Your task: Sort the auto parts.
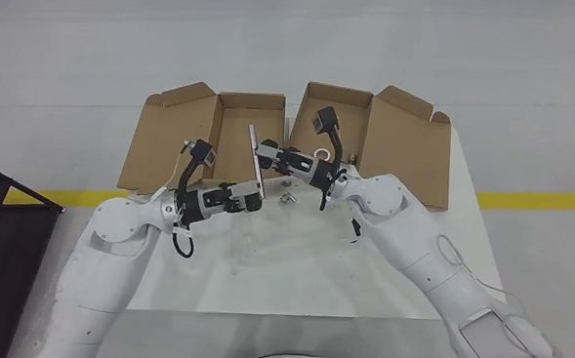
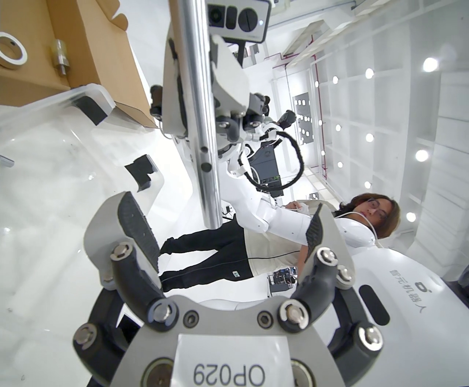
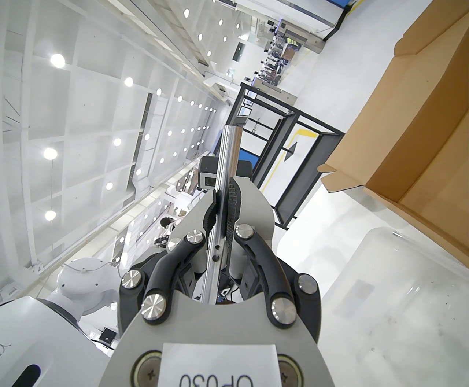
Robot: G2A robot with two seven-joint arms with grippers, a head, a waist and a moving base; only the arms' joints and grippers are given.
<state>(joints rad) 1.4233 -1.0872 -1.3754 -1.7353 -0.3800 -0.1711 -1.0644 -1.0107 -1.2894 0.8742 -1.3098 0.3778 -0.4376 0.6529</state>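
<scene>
The long, flat, silver metal bar [image 1: 252,138] is up in the air above the white bench [image 1: 263,275], between the two arms and on the robot's side of the two open brown cardboard boxes. It is not yet in either box. The right gripper [image 3: 224,194] has its fingers [image 3: 234,205] clenched flat on the bar near one end. The rest of the bar runs out beyond them.

The left gripper [image 2: 223,205] is spread wide. The bar's free end hangs between its ridged black pads [image 2: 135,223] and touches neither, so this looks like a handover that has not been closed.

The sorting looks only partly done. A silver metal ring [image 2: 11,55] and a small stubby metal fitting [image 2: 60,55] already lie in the right-hand cardboard box [image 1: 407,136]. A few small metal pieces [image 1: 287,197] lie on the bench below the grippers, near a clear plastic tray [image 3: 395,264]. I cannot tell whether they lie inside it. The bar and these pieces appear to be what remains. The left-hand cardboard box [image 1: 172,144] stands just beside the bar.
</scene>
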